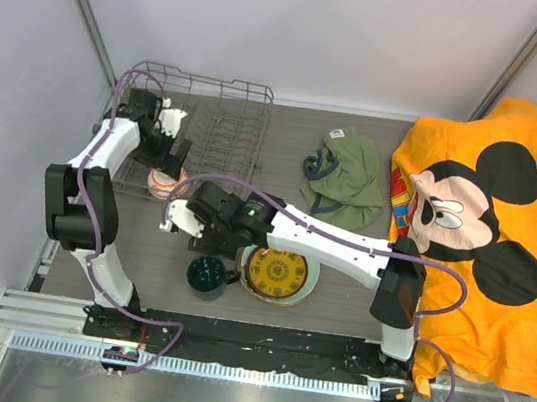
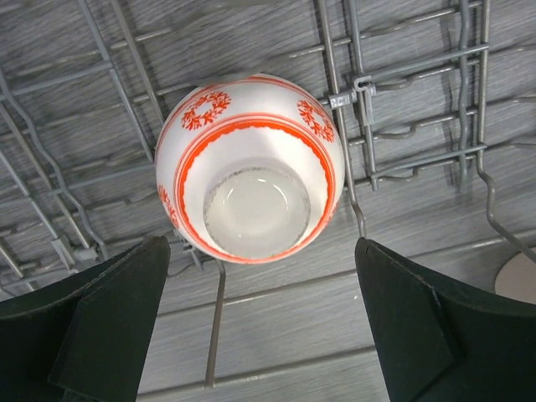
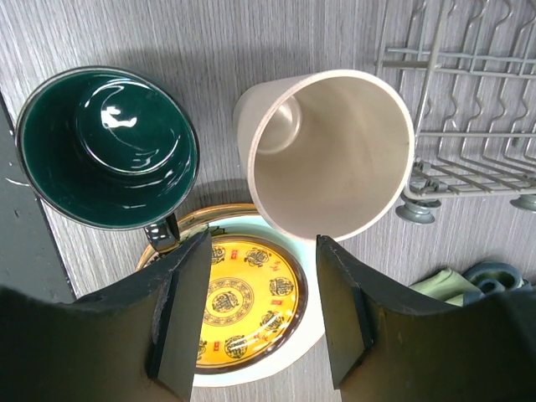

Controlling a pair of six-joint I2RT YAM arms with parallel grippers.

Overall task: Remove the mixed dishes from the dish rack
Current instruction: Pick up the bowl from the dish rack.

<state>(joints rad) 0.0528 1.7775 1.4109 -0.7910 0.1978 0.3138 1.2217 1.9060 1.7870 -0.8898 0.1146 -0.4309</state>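
While the small red-and-white patterned bowl [image 2: 251, 172] sat upturned in the dish rack [image 2: 419, 100], left fingers [image 2: 100, 327] gaped wide directly above it — right fingers [image 3: 180, 318] half-parted, seemingly clear of the beige cup [image 3: 335, 151].

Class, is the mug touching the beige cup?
Apart. The right wrist view shows bare table between the mug and the cup.
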